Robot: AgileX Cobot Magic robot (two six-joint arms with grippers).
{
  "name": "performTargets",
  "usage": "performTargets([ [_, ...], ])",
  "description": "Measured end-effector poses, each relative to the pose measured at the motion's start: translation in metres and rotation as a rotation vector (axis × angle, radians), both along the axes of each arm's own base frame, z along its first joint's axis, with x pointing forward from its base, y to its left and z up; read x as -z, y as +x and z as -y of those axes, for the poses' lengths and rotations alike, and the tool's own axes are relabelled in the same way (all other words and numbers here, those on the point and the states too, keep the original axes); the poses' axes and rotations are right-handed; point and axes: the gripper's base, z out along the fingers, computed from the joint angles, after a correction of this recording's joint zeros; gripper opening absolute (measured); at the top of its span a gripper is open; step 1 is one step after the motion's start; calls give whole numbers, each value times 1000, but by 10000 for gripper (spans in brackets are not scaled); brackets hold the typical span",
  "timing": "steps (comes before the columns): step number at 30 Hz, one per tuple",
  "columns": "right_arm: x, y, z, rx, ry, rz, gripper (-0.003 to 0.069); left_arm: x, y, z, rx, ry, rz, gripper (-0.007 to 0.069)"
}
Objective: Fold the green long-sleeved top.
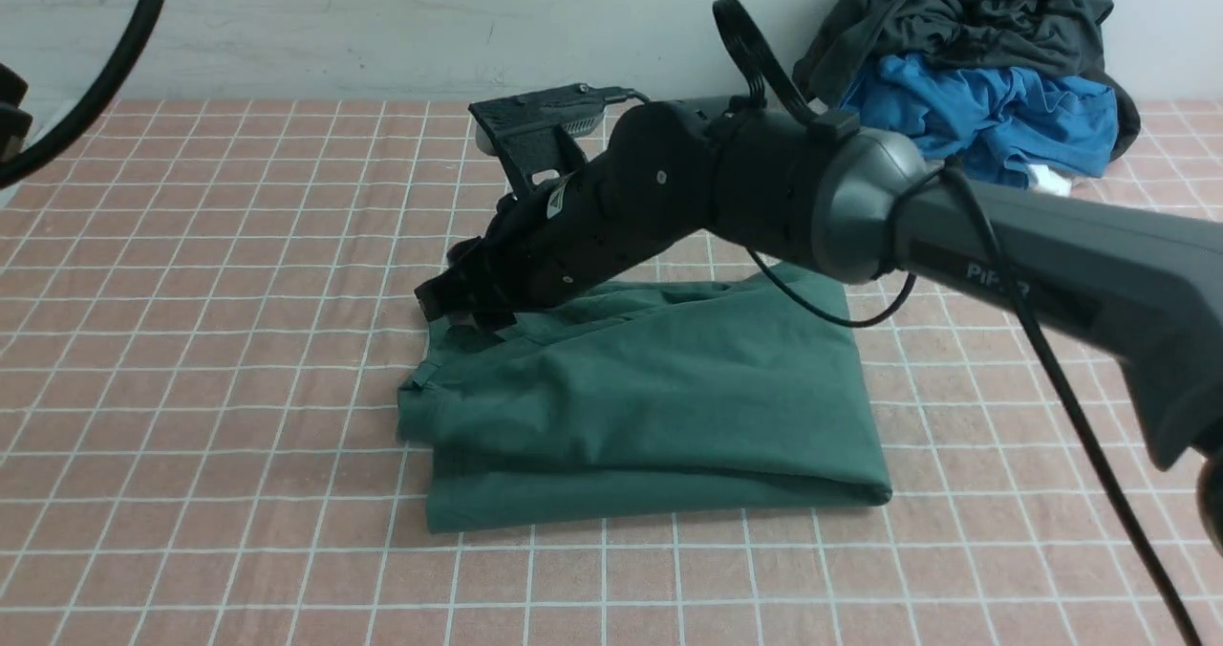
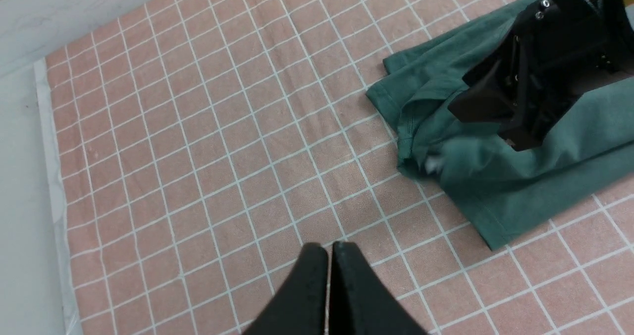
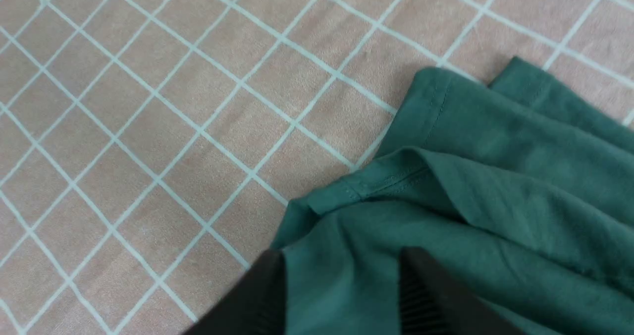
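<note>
The green long-sleeved top (image 1: 659, 407) lies at the middle of the desk (image 1: 191, 340), folded into a rough, thick rectangle. Its near edge is a soft rounded roll, and its left end is a looser stack of layers with stitched hems showing. The fabric is matte, smooth knit, creased in long shallow ridges. The desk wears a salmon-pink cloth ruled with thin white lines into squares, slightly fuzzy in close view.

The right fingers (image 3: 426, 295) – dark, with a ribbed inner face – stand apart over the top's far-left corner, released, with green cloth lying flat between them rather than pinched. The left fingers (image 2: 309, 285), tapered black wedges, are pressed together on nothing, above bare cloth to the garment's left.

At the far right corner, against the pale wall (image 1: 382, 25), a crumpled dark grey garment (image 1: 955, 6) slumps over a bright blue one (image 1: 984, 111).
</note>
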Motion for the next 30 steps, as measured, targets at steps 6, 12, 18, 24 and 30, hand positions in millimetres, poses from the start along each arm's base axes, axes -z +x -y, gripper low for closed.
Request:
performTargets([
  [6, -16, 0, 9, -54, -115, 122, 501, 0, 0, 0, 0, 1, 0, -3],
  [12, 21, 4, 13, -64, -279, 35, 510, 8, 3, 1, 0, 5, -16, -3],
  [18, 19, 4, 21, -70, -369, 60, 481, 27, 12, 3, -8, -14, -1, -3],
  [24, -63, -16, 55, -19, -457, 191, 336, 37, -18, -4, -12, -50, 87, -3],
  [30, -144, -56, 97, 60, -441, 252, 185, 50, -66, -15, -11, -90, 209, -3],
])
